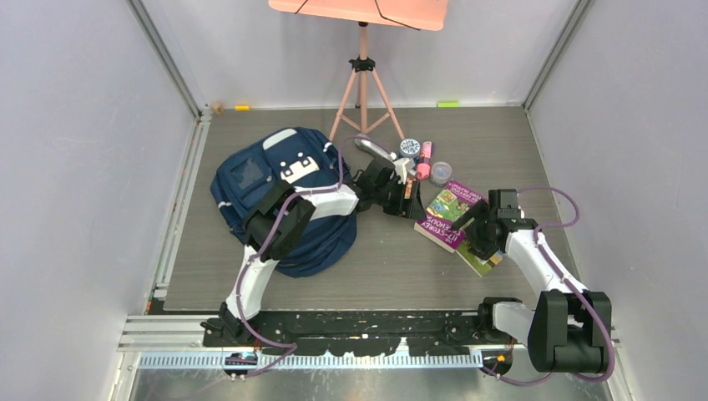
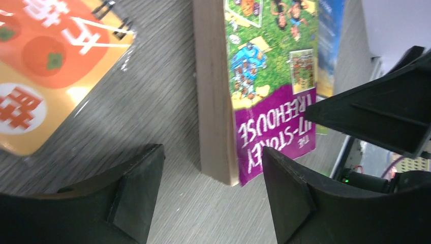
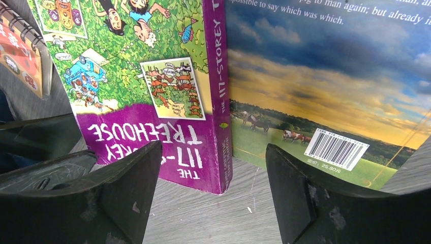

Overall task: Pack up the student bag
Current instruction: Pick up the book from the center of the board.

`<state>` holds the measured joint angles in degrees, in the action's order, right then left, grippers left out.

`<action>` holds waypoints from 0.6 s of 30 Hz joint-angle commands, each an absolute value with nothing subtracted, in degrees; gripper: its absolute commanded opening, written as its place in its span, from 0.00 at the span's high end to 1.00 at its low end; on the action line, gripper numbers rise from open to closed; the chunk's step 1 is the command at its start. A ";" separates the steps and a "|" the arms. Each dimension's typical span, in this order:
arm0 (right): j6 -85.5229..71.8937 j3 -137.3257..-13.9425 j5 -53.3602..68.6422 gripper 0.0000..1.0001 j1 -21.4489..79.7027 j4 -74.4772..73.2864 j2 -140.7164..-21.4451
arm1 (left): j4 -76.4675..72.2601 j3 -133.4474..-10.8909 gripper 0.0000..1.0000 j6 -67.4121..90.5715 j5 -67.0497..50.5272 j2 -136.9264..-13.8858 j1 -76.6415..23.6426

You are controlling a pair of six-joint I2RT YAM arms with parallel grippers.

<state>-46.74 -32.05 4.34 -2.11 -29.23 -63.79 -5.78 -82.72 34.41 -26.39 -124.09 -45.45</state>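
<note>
- While both claws hang over the books, top view first: navy blue, thin-striped fabric student bag (image 1: pixel 242 180) lies flat on the table's left half, front pocket up and partly under the left arm. Can't tell if the main zip is open.
- Same view: left gripper (image 1: pixel 407 199) reaches right, past the bag, towards the purple-and-green paperback book (image 1: pixel 451 213). Right gripper (image 1: pixel 469 232) sits at that book's near edge.
- Left wrist view: left gripper (image 2: pixel 211 190) is spread wide, pinching nothing. The paperback's page edge and corner sit just ahead between the fingers. An orange spiral-bound notebook (image 2: pixel 45 66) lies off to the side on the grey wood-grain table (image 2: pixel 162 91).
- Right wrist view: right gripper (image 3: pixel 211 175) is likewise spread and empty. The paperback's spine corner is centred ahead, and it overlaps a second book with a landscape back cover and barcode (image 3: pixel 330 101).
- Judgement: the step in hand looks like picking up the paperback, and both claws are lined up on the same book. Let one take it while the other backs off or goes to hold the bag open. Grip across the thickness at a free corner, keep the lower finger off the second book, and lift level.
</note>
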 commanded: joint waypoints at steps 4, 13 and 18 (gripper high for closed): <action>-46.29 -33.17 3.05 0.20 -2.20 -30.29 -61.97 | -10.39 -81.53 0.27 37.45 -28.89 -126.89 -48.01; -47.32 -30.25 4.56 0.30 -2.18 -26.05 -63.54 | -18.67 -80.07 0.33 44.09 -31.74 -128.96 -50.19; -48.99 -27.35 7.93 0.52 -2.11 -20.80 -66.23 | -25.06 -78.72 0.41 48.50 -32.96 -129.02 -50.79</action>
<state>-47.20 -29.91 5.17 -2.44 -26.72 -63.90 -19.05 -80.51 44.01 -29.93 -127.92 -49.25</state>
